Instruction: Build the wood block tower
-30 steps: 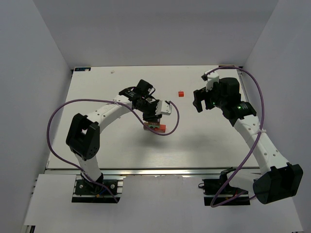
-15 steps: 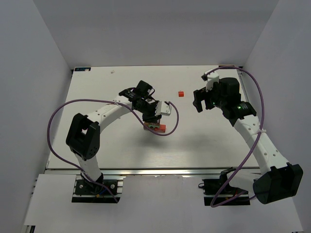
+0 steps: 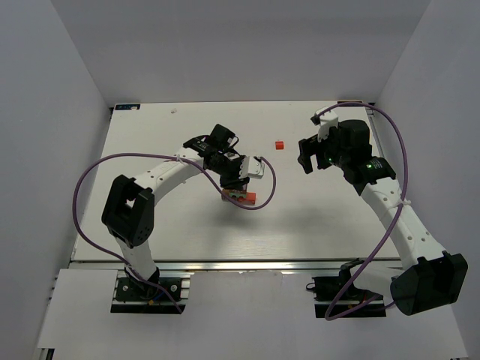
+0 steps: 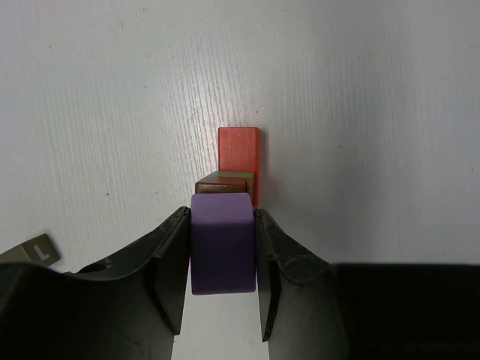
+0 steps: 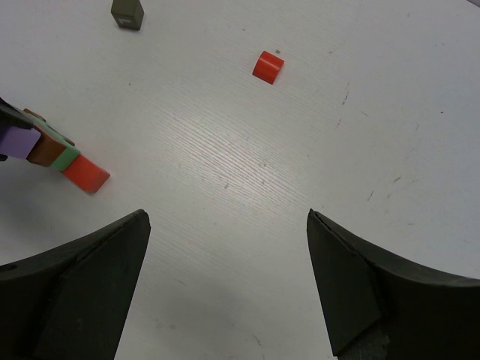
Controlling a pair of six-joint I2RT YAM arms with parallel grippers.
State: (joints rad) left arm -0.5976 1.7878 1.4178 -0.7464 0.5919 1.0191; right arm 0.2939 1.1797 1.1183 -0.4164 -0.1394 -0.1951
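My left gripper (image 4: 221, 217) is shut on a lilac block (image 4: 221, 247), which fills the gap between its fingers. Directly past it show a brown block (image 4: 223, 184) and a red bar (image 4: 238, 150) of the tower (image 3: 241, 196). In the right wrist view the lilac (image 5: 19, 141), brown (image 5: 46, 150), green (image 5: 66, 156) and red (image 5: 86, 174) pieces line up at the left edge. Whether the lilac block rests on the brown one I cannot tell. My right gripper (image 5: 226, 217) hangs open over bare table, holding nothing, right of the tower (image 3: 306, 161).
A small loose red block (image 5: 268, 66) lies on the white table beyond my right gripper, also seen from above (image 3: 279, 144). A dark grey block (image 5: 127, 13) lies farther back on the left. The left arm's purple cable (image 3: 266, 196) loops beside the tower.
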